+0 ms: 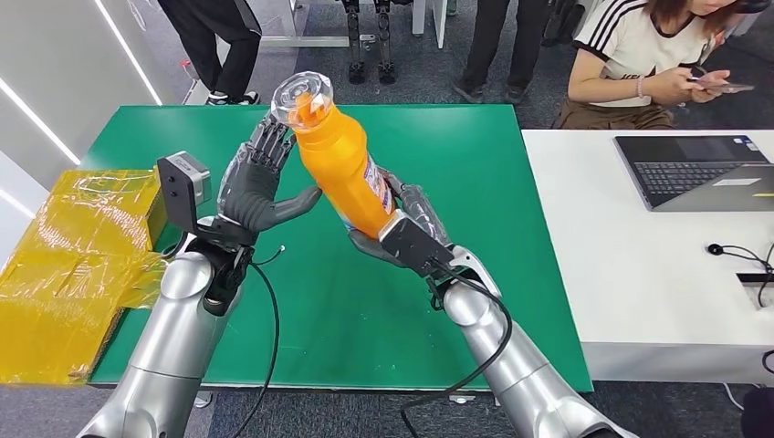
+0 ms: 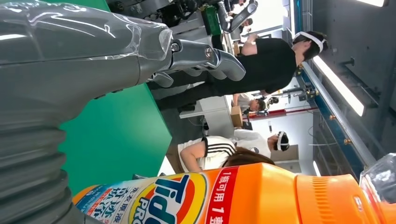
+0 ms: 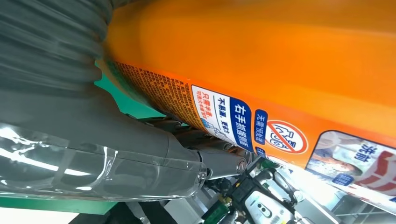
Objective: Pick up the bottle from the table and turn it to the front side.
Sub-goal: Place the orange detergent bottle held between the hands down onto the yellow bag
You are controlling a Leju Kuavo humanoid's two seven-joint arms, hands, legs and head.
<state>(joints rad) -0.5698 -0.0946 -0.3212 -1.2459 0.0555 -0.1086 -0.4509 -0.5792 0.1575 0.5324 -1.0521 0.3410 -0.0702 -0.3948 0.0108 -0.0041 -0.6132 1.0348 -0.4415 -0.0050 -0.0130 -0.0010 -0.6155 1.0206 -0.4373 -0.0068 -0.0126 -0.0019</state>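
Now right hand (image 1: 399, 222) grips orange Tide detergent bottle (image 1: 342, 155) low, lifted tilted over green table (image 1: 475, 182) centre; left hand (image 1: 258, 182) spread wide beside neck. Rotate slowly, steadying near cap (image 1: 302, 95), label forward.

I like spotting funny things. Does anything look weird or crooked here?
Yes. The orange bottle is off the green table, leaning sideways in the right hand instead of standing upright. Its cap is clear plastic. The left hand is open beside it. Nothing looks spilled.
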